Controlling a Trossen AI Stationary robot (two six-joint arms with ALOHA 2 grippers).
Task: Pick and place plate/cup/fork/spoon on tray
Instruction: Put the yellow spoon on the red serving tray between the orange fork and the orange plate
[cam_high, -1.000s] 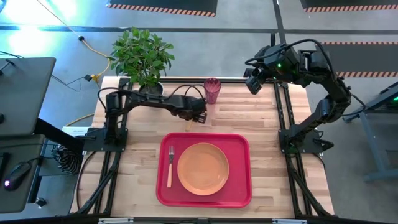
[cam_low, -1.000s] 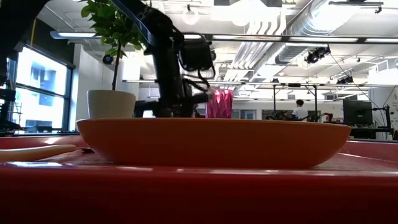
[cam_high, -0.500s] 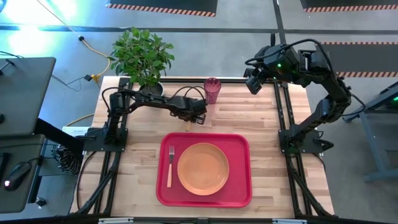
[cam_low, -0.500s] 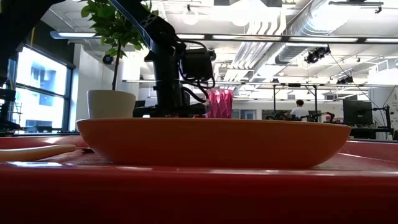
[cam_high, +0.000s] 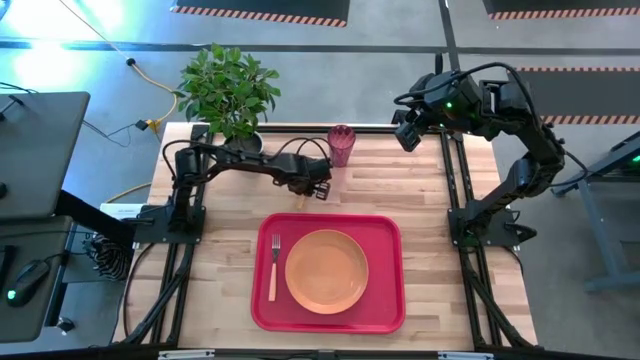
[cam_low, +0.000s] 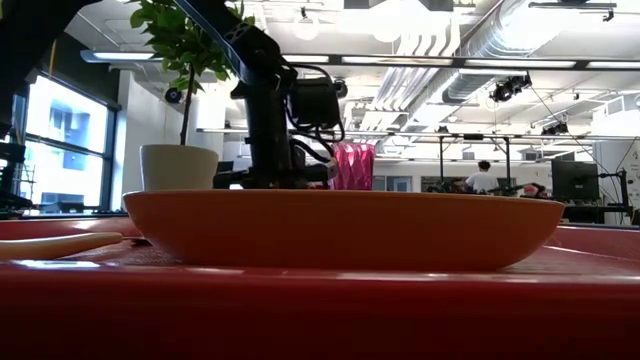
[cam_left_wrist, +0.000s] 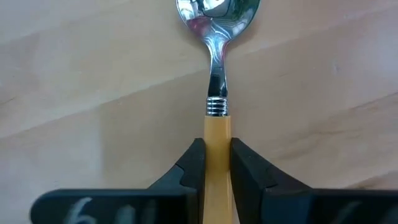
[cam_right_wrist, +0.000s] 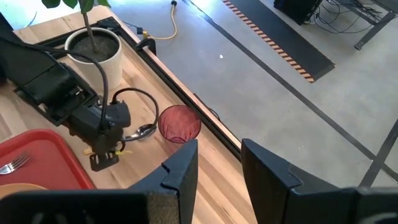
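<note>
The spoon (cam_left_wrist: 217, 74) has an orange handle and a silver bowl and lies low over the wood in front of the pink cup (cam_high: 341, 145). My left gripper (cam_high: 316, 190) is shut on its handle; it also shows in the right wrist view (cam_right_wrist: 102, 158) and the low view (cam_low: 290, 175). The cup stands upright on its base near the table's far edge. The orange plate (cam_high: 326, 270) and the fork (cam_high: 273, 265) lie flat in the red tray (cam_high: 388, 300). My right gripper (cam_right_wrist: 217, 168) is open and empty, high over the table's far right corner. My left gripper pinches the spoon's orange handle (cam_left_wrist: 217, 134) between its two fingers, one on each long side, a short way behind the metal neck. The fingers come from above. The spoon is about level, its bowl (cam_right_wrist: 144, 130) toward the cup; whether it rests on the table I cannot tell.
A white pot (cam_high: 240, 143) with a green plant stands at the table's far left, close behind my left arm. Bare wood lies between the cup and the tray and on both sides of the tray. In the low view a person (cam_low: 483, 175) shows far off in the room.
My left gripper has come down a little toward the table in front of the cup and is still moving.
</note>
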